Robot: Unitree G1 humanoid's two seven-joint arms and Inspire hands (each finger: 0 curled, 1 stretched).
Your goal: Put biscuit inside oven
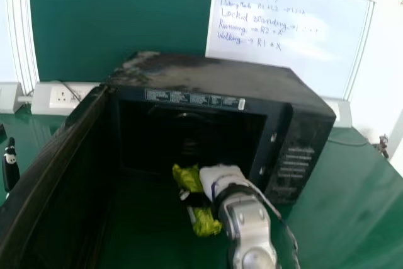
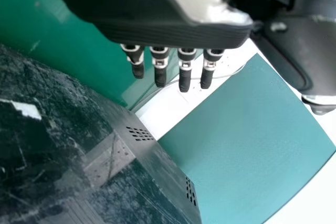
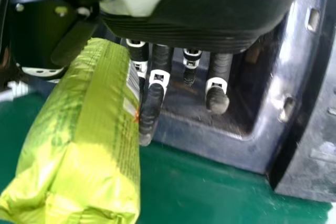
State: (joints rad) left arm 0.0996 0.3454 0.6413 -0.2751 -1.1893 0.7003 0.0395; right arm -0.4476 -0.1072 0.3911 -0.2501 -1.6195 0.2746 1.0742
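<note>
Extending from the bottom edge in the head view, my right hand [image 1: 220, 176] holds the yellow-green biscuit packet [image 1: 206, 222] at the front of the black oven's [image 1: 220, 74] open cavity. In the right wrist view the packet [image 3: 79, 140] is gripped between the thumb side and fingers of my right hand [image 3: 155, 90], with the oven's opening frame [image 3: 220, 148] beyond. Part of my left hand [image 1: 10, 171] shows at the head view's left edge, outside the oven door. Seen in the left wrist view, my left hand [image 2: 184, 72] has extended fingers and holds nothing.
The oven door [image 1: 56, 162] stands open on the left, between my left hand and the cavity. A control panel [image 1: 296, 162] flanks the opening's right side. Wall sockets [image 1: 66, 96] and a whiteboard [image 1: 289, 29] are behind, and a green table [image 1: 352, 200] lies beneath.
</note>
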